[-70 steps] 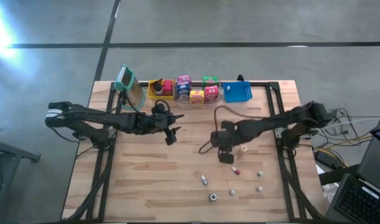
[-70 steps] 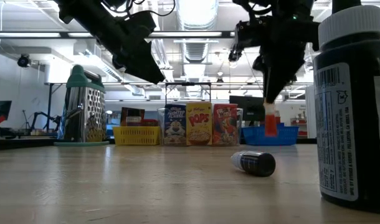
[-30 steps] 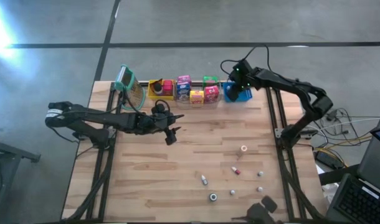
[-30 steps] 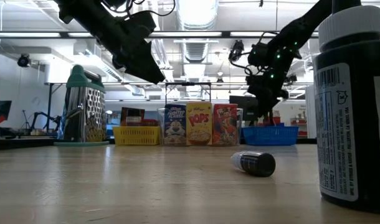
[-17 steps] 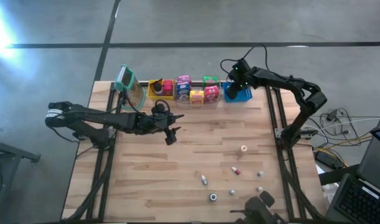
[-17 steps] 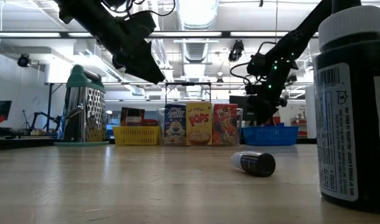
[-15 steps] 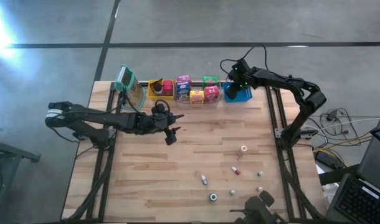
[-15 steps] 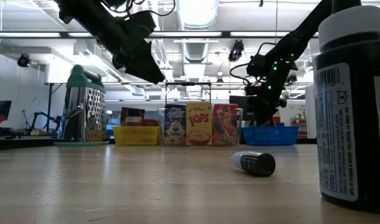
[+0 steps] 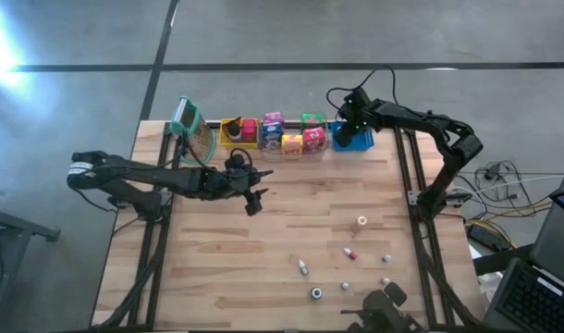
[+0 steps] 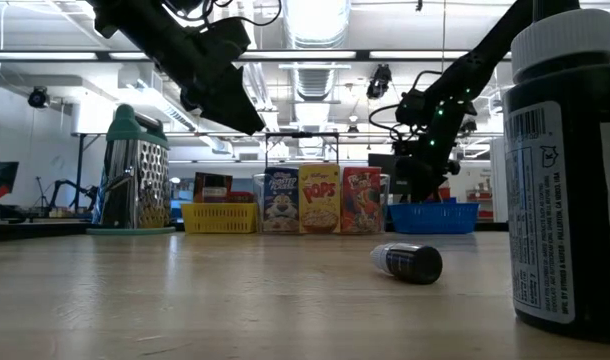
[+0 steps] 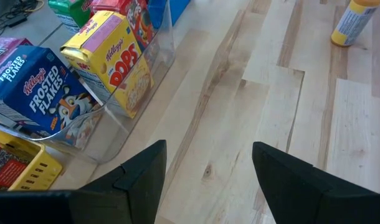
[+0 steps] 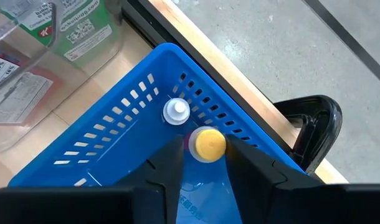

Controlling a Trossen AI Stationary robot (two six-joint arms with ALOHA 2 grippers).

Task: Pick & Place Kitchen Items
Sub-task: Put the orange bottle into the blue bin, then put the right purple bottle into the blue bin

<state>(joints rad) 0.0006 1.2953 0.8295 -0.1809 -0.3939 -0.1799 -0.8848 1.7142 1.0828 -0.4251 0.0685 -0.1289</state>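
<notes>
My right gripper (image 9: 353, 129) hangs over the blue bin (image 12: 109, 149) at the table's far edge, part open around a small yellow-capped bottle (image 12: 209, 143). A white-capped bottle (image 12: 176, 111) stands in the bin beside it. My left gripper (image 9: 254, 202) waits open above the bare wood left of centre, touching nothing. Several tiny bottles lie scattered on the near right of the table, among them a yellow one (image 9: 361, 222) and a red-and-white one (image 9: 349, 252). A dark bottle (image 10: 410, 262) lies on its side. My right gripper has let go of the small yellow-capped bottle, one finger (image 12: 171, 163) on each side. The fingers point down from above into the blue bin. The bottle's body is hidden below its cap. Whether it rests on the bin floor I cannot tell.
Along the far edge stand a metal grater (image 9: 191, 125), a yellow bin (image 9: 238, 132) and a clear bin holding cereal boxes (image 11: 115, 62). A large dark jar (image 10: 570, 170) stands close to the low camera. Bare wood lies in the table's middle and left.
The right gripper carried a small bottle from the table's middle up and toward the far edge, arriving above the blue bin. In the last second it has sunk slightly toward the bin. The left arm has kept still.
</notes>
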